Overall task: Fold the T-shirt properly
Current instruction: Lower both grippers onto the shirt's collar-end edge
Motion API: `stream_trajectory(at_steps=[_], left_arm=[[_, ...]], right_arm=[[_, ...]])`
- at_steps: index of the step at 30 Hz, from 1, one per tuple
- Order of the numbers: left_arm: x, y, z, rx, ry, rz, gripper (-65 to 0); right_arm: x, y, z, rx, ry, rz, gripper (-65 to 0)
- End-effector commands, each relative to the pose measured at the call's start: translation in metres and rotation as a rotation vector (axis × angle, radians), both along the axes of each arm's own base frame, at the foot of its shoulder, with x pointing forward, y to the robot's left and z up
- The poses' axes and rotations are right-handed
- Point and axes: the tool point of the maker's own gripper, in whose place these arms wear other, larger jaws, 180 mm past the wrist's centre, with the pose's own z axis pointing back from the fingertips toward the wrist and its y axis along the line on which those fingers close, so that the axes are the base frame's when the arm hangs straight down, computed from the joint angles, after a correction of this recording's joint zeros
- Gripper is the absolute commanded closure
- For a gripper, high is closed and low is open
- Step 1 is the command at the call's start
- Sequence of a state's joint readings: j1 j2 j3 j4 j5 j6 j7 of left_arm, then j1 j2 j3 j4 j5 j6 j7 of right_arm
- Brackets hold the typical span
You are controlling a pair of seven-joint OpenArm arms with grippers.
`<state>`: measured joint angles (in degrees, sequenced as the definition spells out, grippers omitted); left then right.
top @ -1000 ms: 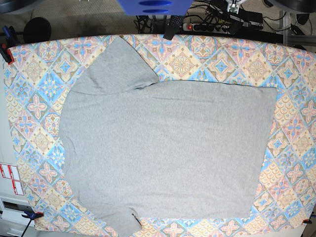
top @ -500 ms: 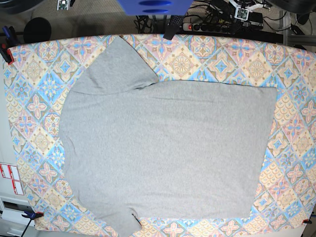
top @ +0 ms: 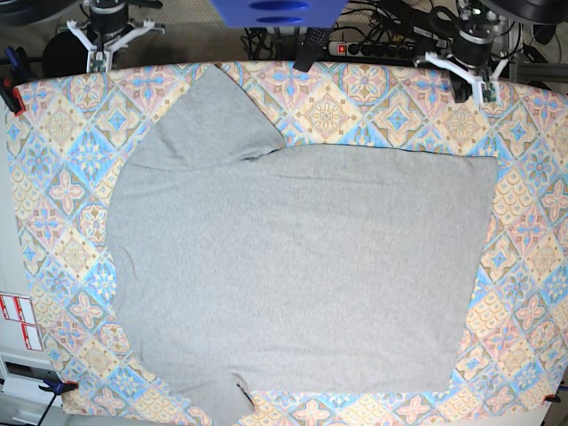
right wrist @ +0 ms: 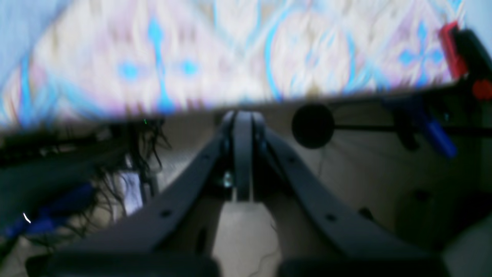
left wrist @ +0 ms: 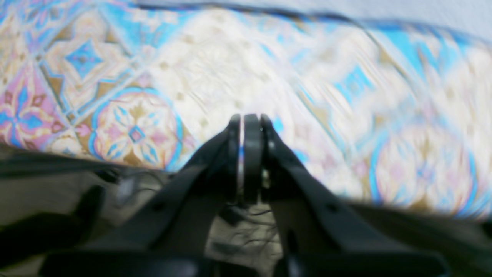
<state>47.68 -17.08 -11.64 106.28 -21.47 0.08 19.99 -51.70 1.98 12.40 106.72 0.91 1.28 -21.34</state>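
Two arms have just come further into my base view from its top edge, the left gripper (top: 467, 92) over the patterned tablecloth (top: 64, 191) near the upper right corner of the shirt, the right gripper (top: 99, 66) by the cloth's upper left edge. A second ago they were barely in sight up there. The T-shirt (top: 302, 266) has not shifted: it lies spread across the cloth, one sleeve (top: 211, 120) pointing up towards the arms, the other (top: 217, 399) running down to the lower left, and what I take for the hem (top: 485, 231) on the right. No fold has been made that I can make out, so I judge this to be the approach to a first grasp.

From the left wrist, I see the fingers drawn together with only a sliver between them and no fabric in it. The shirt's edge crosses the top of that picture, well apart from the tips. I'd need to spread them before reaching the cotton.

From the right wrist, the pincer is likewise closed on nothing, aimed past the tablecloth's edge (rather blurry from where I sit). A bit of grey shows in the upper left corner. That arm probably has further to travel before it can take the sleeve.
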Motion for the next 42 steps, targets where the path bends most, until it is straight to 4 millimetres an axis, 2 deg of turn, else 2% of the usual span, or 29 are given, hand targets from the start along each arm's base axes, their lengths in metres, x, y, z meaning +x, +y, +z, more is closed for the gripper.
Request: stream_trajectory(at_steps=[1,4,7,11,16,22,26,29,32,37,40,42], left_arm=[[0.012,0.005,0.010,-0.008,-0.042,0.017,-4.5],[0.033,0.012,0.016,-0.079,-0.078,0.086,-13.2],[0.045,0.015,0.018,-0.144,-0.079,0.130,-18.0],[0.055,0.016,0.012,-0.250,-0.075,0.190,-19.2],[0.059,0.018,-0.008,-0.389,-0.062,0.286,-19.4],[0.059,0.016,-0.029,-0.537,-0.046,0.388,-20.9],[0.064,0.015,-0.033,-0.575,-0.050,0.412,-25.4],[0.067,0.014,-0.031,-0.581,-0.057,0.412,-26.1],[0.081,0.015,-0.026,-0.589,-0.088,0.405,-26.4],[0.091,0.022,-0.037,-0.600,-0.083,0.439,-26.4],[0.088,0.025,-0.049,-0.605,-0.061,0.467,-26.5],[0.093,0.026,-0.049,-0.608,-0.067,0.470,-26.5]], right_arm=[[0.004,-0.002,0.007,-0.012,-0.017,0.004,0.0],[0.016,-0.002,0.008,-0.007,-0.016,-0.006,0.0],[0.024,-0.002,0.007,-0.002,-0.015,-0.015,0.0],[0.030,0.011,0.003,0.028,-0.009,0.004,0.0],[0.042,0.028,0.001,0.061,-0.028,0.039,0.0],[0.051,0.032,0.002,0.067,-0.048,0.046,0.0],[0.051,0.034,0.002,0.072,-0.047,0.050,0.0],[0.051,0.034,0.002,0.070,-0.047,0.049,0.0],[0.052,0.034,0.002,0.070,-0.049,0.049,0.0],[0.051,0.034,0.002,0.071,-0.047,0.049,0.0],[0.051,0.034,0.002,0.071,-0.047,0.049,0.0],[0.051,0.034,0.002,0.071,-0.047,0.049,0.0]])
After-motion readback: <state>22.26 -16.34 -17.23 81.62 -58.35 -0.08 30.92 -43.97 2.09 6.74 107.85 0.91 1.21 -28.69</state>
